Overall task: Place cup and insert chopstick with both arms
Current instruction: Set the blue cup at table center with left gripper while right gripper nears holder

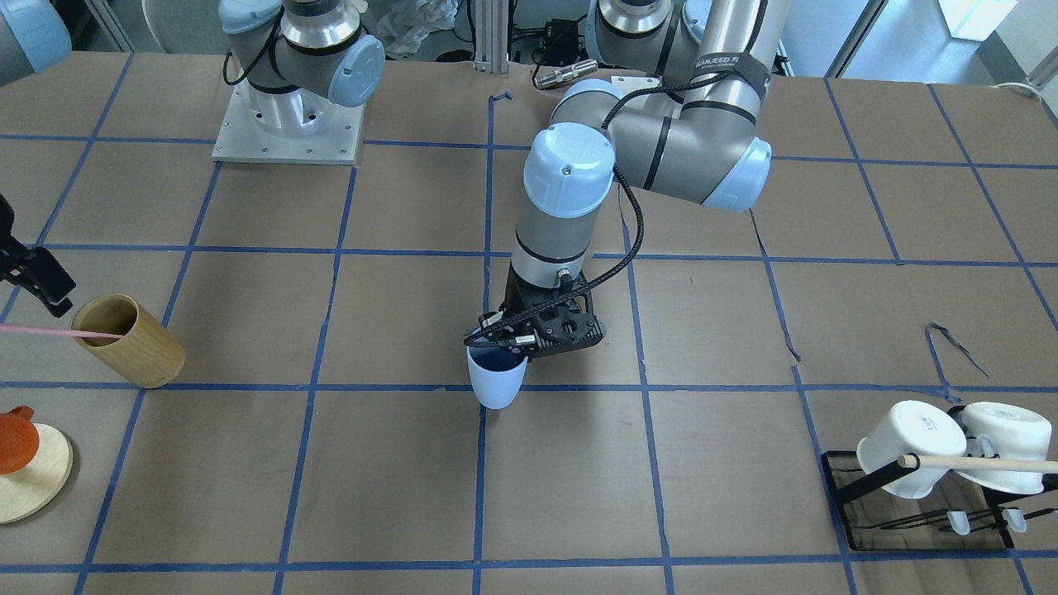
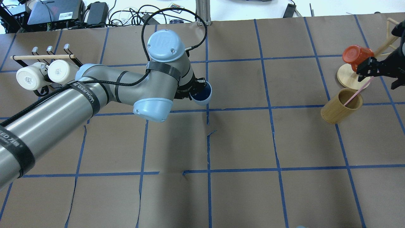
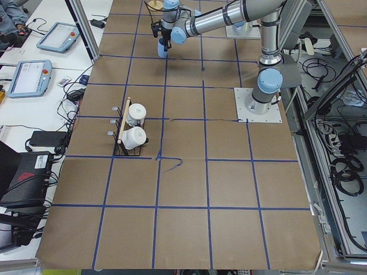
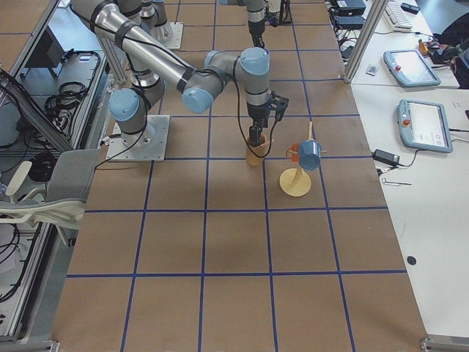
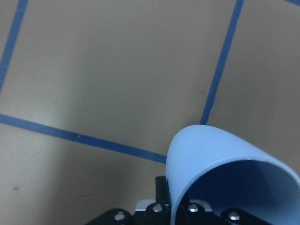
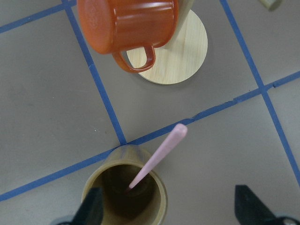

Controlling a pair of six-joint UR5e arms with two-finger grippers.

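Observation:
My left gripper [image 1: 514,345] is shut on the rim of the light-blue cup [image 1: 496,382] near the table's middle, by a blue tape crossing. The cup also shows in the overhead view [image 2: 203,95] and fills the lower right of the left wrist view [image 5: 220,173]. I cannot tell whether its base touches the table. A pale pink chopstick [image 2: 359,92] leans in the tan bamboo cylinder [image 2: 340,107]. My right gripper [image 2: 376,70] is above it, and its jaws stand wide apart. In the right wrist view the chopstick [image 6: 157,157] rises between the two fingers [image 6: 89,208].
An orange mug [image 6: 126,23] hangs on a stand with a round wooden base [image 6: 190,51], just beyond the bamboo cylinder [image 6: 124,192]. A black rack with two white mugs [image 1: 913,450] and a wooden dowel [image 1: 984,464] stands on my left side of the table.

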